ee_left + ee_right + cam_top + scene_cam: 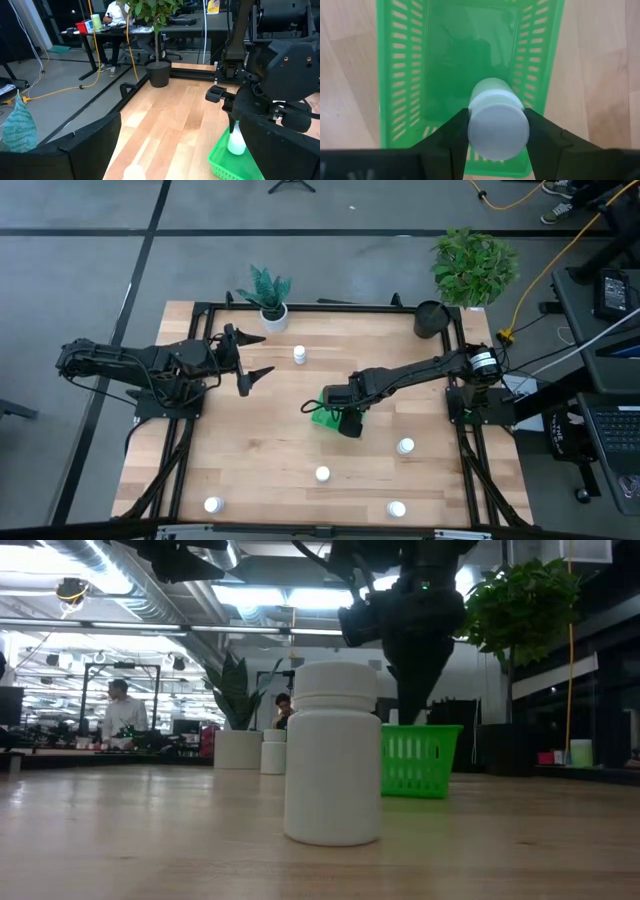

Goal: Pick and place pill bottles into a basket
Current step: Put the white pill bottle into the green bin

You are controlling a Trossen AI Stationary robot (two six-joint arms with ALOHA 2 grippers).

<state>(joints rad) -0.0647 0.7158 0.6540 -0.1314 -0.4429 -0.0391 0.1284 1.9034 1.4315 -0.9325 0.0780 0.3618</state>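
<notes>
Over the table's middle, from above, the right gripper (335,412) hangs above the basket (322,420); five bottles stand loose, one near the far edge (299,354). Its wrist view shows the fingers (451,136) pinching a bottle (497,120), cap toward the camera, axis pointing down into the basket (400,75). Left gripper (252,358) waits spread near the left edge

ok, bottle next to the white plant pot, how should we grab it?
I'd grip the bottle across its round body below the cap, coming straight down: it stands upright, clear of the pot. The open left tool is nearest; the right tool holds another bottle over the basket.
</notes>
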